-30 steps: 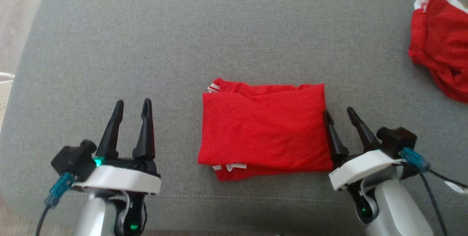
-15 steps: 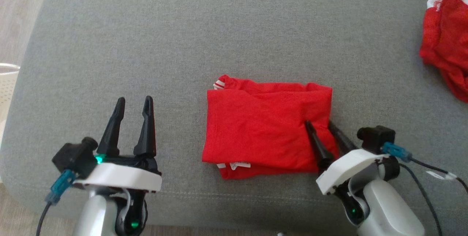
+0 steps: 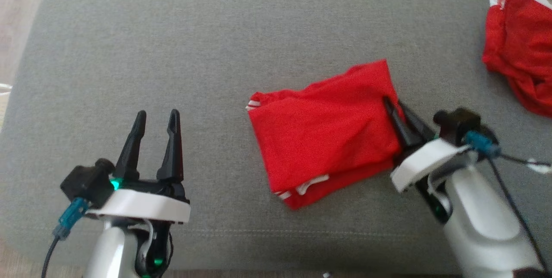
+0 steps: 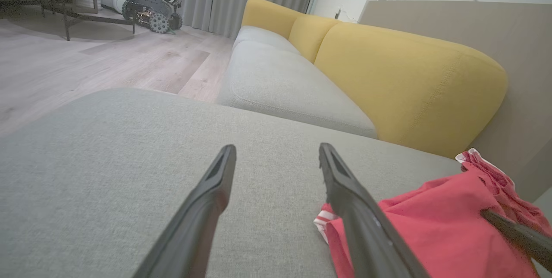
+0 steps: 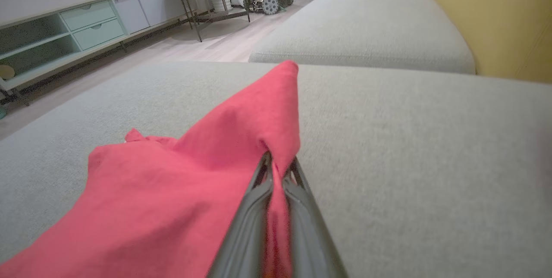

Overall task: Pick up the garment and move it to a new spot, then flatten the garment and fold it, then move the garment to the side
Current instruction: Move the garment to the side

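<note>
I see the head camera looking steeply down on the grey cushion (image 3: 215, 32); both wrist cameras ride low and close over it, facing toward the yellow sofa back (image 4: 409, 79); all three share the folded red garment (image 3: 327, 135).

2 red garments (image 3: 327, 140) (image 3: 517, 49), 2 claws (image 3: 157, 113) (image 3: 392, 101), 2 grey seat cushions (image 4: 86, 161) (image 4: 280, 84)

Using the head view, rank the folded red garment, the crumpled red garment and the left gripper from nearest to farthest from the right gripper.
Measured from the right gripper:
1. folded red garment: pinched at its right edge between the fingers, mid grey cushion.
2. crumpled red garment: upper right, apart from the gripper.
3. left gripper: open, lower left, beyond the folded garment.
</note>
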{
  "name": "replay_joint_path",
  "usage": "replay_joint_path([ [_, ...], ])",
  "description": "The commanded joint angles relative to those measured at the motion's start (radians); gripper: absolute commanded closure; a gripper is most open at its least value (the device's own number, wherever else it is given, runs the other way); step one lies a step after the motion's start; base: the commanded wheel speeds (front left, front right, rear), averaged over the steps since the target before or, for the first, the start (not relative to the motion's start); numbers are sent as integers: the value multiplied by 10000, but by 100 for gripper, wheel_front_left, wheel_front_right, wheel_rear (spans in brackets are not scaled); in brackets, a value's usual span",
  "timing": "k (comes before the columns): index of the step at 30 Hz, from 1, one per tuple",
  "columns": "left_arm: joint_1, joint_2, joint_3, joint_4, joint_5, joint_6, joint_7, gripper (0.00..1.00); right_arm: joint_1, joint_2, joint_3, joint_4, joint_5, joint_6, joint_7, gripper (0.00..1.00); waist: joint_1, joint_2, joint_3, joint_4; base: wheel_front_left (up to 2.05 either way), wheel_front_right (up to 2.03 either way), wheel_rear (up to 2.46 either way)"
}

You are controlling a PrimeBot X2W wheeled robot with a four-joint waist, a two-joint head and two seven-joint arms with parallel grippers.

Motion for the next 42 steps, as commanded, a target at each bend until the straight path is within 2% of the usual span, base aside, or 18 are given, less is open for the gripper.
replay_joint_path([
  [1, -531, 70, 350, -442, 83, 23, -122, 0, -524, -213, 161, -508, -267, 63, -146, 100, 0, 0, 97, -135, 0, 0, 0],
  [4, -647, 70, 333, -503, 118, 18, -122, 0, -824, -424, 240, -723, -439, 63, -113, 100, 0, 0, 185, -266, 0, 0, 0],
  [10, -1145, 70, 199, -621, 329, -41, -122, 0, -1839, -1255, 489, -1317, -563, 63, 284, 100, 0, 0, 589, -700, 0, 0, 0],
  [17, -1871, 70, 95, -751, 610, -147, -122, 0, -3050, -2135, 475, -1792, -9, 63, 810, 100, 0, 0, 1438, -1334, 0, 0, 0],
  [21, -2232, 70, 73, -698, 862, -220, -122, 0, -3707, -2435, 7, -1683, 392, 63, 906, 100, 0, 0, 1912, -1724, 0, 0, 0],
  [29, -2857, 138, -22, -560, 1331, -313, -122, 0, -4638, -2350, -1868, -677, 698, 63, 947, 100, 0, 0, 2684, -2448, 0, 0, 0],
  [35, -3316, 405, -518, -393, 1489, -336, -122, 0, -4915, -1952, -3228, 447, 99, 63, 1056, 100, 0, 0, 2991, -2845, 0, 0, 0],
  [42, -3482, 660, -781, -371, 1398, -339, -122, 0, -5167, -1343, -4149, 1168, -640, 63, 915, 100, 0, 0, 3204, -3199, 0, 0, 0],
])
